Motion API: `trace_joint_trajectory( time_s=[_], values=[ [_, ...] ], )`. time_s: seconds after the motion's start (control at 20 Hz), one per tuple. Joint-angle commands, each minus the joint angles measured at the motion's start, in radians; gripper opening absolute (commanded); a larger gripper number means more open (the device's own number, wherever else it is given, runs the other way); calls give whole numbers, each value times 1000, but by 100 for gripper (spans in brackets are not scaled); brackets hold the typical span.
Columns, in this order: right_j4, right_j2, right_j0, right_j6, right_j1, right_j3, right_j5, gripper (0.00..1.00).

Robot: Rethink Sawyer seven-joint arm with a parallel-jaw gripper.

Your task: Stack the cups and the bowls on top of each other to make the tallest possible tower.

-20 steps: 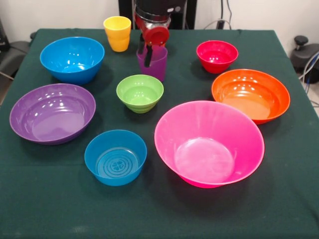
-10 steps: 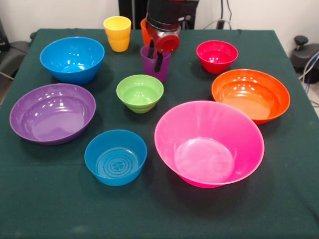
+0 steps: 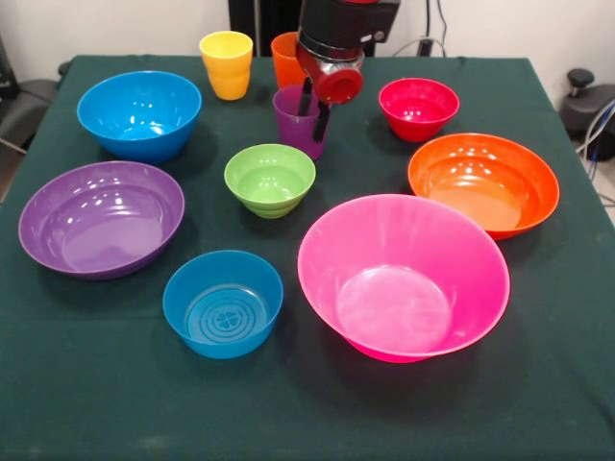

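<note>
My gripper [image 3: 313,109] hangs over the right rim of the translucent purple cup [image 3: 288,130], which stands upright at the back middle. Its fingers are apart, one inside the cup and one outside its right wall. The orange cup [image 3: 284,60] stands just behind, partly hidden by the arm. The yellow cup [image 3: 227,65] stands to its left. The small green bowl [image 3: 270,180] sits in front of the purple cup and the small red bowl [image 3: 418,108] to its right. Nothing is stacked.
On the green cloth [image 3: 538,365] also sit a mid-sized blue bowl [image 3: 139,113], a purple bowl [image 3: 101,218], a small blue bowl [image 3: 223,304], a large pink bowl [image 3: 404,279] and an orange bowl [image 3: 483,182].
My gripper has moved to the right, from over the purple cup's middle to its right rim. The orange cup behind it has come into sight. The purple cup has shifted slightly right.
</note>
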Motion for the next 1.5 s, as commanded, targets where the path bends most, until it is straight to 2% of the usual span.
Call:
trace_joint_trajectory(
  time_s=[0.05, 0.35, 0.4, 1.1, 1.25, 1.35, 1.4, 1.5],
  values=[
    [33, 63, 21, 124, 8, -11, 29, 100],
    [39, 57, 27, 123, 1, -16, 60, 100],
    [41, 56, 31, 126, 0, -14, 61, 0],
    [50, 44, 46, 124, 5, -34, 83, 0],
    [54, 30, 56, 120, -5, -52, 131, 0],
    [49, -21, 90, 119, -56, -74, 238, 0],
    [45, -21, 87, 115, -83, -74, 261, 0],
    [43, -16, 84, 111, -97, -71, 268, 0]
  ],
)
